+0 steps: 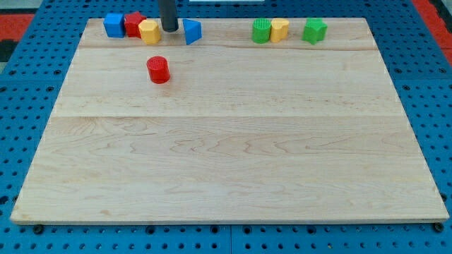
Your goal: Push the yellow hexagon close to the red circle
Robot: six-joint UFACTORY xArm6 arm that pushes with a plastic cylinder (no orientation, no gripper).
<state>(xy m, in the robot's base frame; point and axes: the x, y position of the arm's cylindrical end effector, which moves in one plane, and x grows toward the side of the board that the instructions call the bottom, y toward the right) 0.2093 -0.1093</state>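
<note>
The yellow hexagon (149,31) sits near the view's top left, touching a red block (133,24) on its left. The red circle (158,70) stands a short way below it, apart from it. My tip (170,29) is at the top edge of the board, just right of the yellow hexagon and left of a blue triangular block (192,32).
A blue block (113,25) lies left of the red block. At the top right stand a green round block (262,31), a yellow block (280,29) touching it, and a green block (314,30). The wooden board (226,155) ends on a blue pegboard.
</note>
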